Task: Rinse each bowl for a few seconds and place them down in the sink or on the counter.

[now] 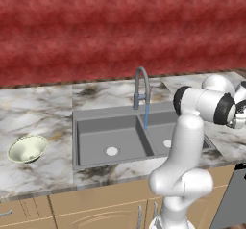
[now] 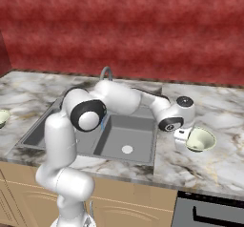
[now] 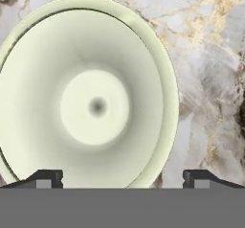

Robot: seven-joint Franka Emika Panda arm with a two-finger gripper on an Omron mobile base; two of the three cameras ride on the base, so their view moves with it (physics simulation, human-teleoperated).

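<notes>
From the left base camera, one bowl (image 1: pixel 28 148) sits on the marbled bench (image 1: pixel 38 108) well left of the sink (image 1: pixel 86 122), standing upright on its base. A thin blue stream runs down from the faucet (image 1: pixel 141 86) onto the divider between the two basins. My arm bends off toward the right edge, past the sink.

From the right base camera, the second bowl (image 2: pixel 200 139) is on the bench (image 2: pixel 224 111) just right of the sink (image 2: pixel 138 126), and my claw (image 2: pixel 183 136) is right up against its left side. The first bowl (image 2: pixel 2 118) peeks in at the far left edge.

Hand camera: I'm staring straight down into the bowl (image 3: pixel 88 93) with marble bench (image 3: pixel 210 54) beside it. My two fingertips (image 3: pixel 45 178) are spread as wide as they go, with nothing held.
</notes>
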